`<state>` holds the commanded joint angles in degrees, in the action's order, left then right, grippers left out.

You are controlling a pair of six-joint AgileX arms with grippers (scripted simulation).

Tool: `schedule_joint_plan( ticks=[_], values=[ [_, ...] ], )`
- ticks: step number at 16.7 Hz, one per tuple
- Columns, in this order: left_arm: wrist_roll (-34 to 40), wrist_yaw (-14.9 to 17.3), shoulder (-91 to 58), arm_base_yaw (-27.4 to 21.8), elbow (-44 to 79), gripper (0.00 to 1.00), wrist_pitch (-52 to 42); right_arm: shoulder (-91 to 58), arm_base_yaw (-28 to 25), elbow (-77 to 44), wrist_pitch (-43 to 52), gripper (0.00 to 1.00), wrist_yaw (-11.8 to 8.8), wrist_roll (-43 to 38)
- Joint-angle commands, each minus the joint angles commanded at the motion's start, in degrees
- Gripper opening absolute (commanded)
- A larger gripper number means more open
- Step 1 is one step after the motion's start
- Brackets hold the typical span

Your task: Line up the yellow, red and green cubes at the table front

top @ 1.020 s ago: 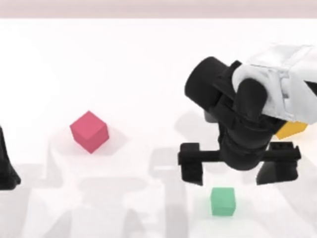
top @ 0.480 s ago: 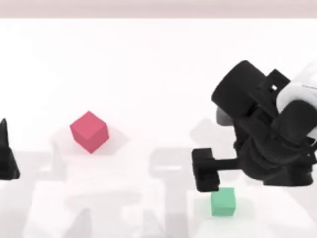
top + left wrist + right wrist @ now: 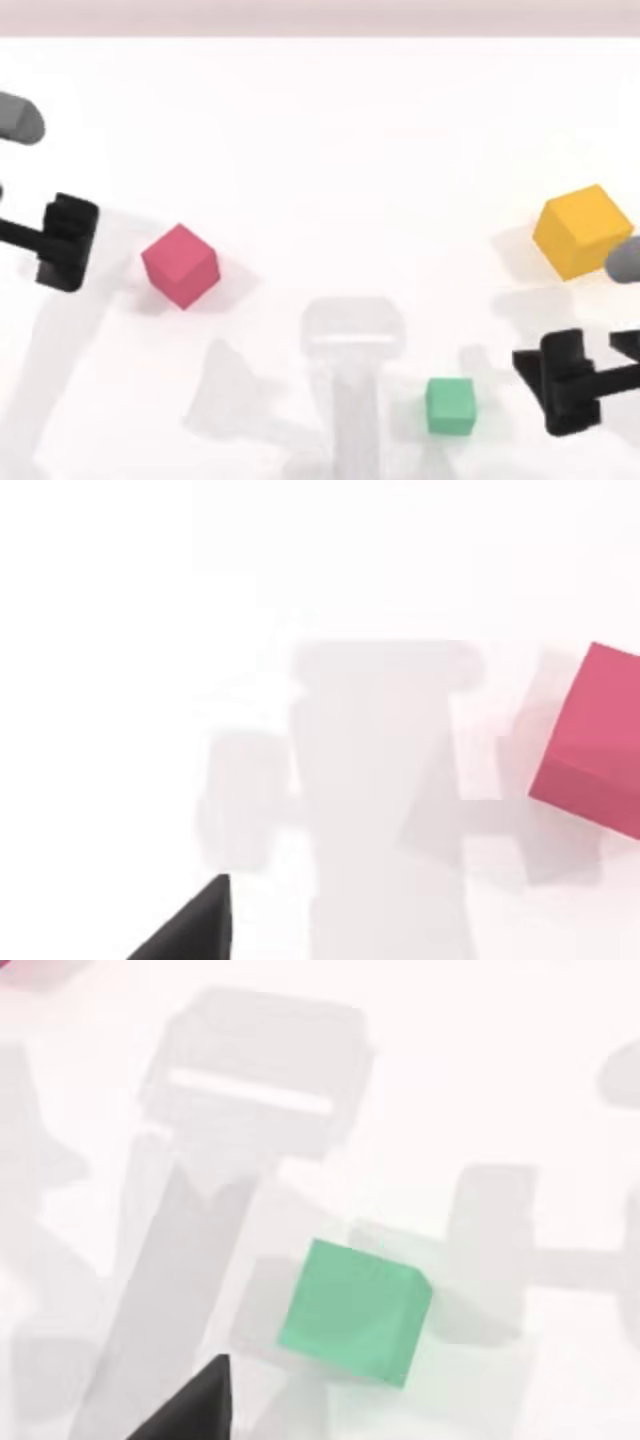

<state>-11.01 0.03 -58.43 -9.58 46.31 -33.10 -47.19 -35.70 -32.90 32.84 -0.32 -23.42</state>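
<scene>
Mint-green, and smallest of the three, the green cube (image 3: 450, 405) sits at the table's (image 3: 320, 120) front, right of centre, and it has not shifted over the last second. What has changed is the right arm: a second ago it hung over the yellow cube (image 3: 582, 230), half a second ago it was just above the green one, and now it has swung out to the right edge, so the yellow cube is fully uncovered, farther back on the right. The right hand (image 3: 575, 385) lies beside the green cube, apart from it and holding nothing; only one of its fingers shows clearly, so I cannot tell how far it is spread. On the far side, the left hand (image 3: 60, 240) has come in from the left edge and now sits just left of the red cube (image 3: 180, 265), not touching it; its spread is likewise hidden.

My reading is that no cube has been lined up yet: only the green one is near the front, and the three are well apart.

Being cubes, none has a long axis. The green cube lies nearly square to the table edge; the red one is turned corner-forward, and the yellow one is rotated a little.
</scene>
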Motion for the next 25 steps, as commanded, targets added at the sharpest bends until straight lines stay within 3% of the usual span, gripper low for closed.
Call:
schedule_joint_plan(
  ticks=[7,13,21,25],
  values=[
    [-7.07,0.15,-37.15,-6.21,28.98,1.00,-21.59,30.70,18.41,23.29,-19.74,1.00,-0.26,14.70],
    [-10.77,0.10,-56.17,-9.42,45.23,1.00,-32.07,45.23,32.60,31.87,-31.07,1.00,0.23,22.36],
    [-11.30,0.07,-58.89,-9.62,47.43,1.00,-33.26,47.19,35.12,32.90,-32.84,1.00,0.32,23.42],
    [-11.46,0.10,-61.09,-9.77,43.13,1.00,-26.80,47.19,35.12,32.90,-32.84,1.00,0.32,23.42]
  ],
)
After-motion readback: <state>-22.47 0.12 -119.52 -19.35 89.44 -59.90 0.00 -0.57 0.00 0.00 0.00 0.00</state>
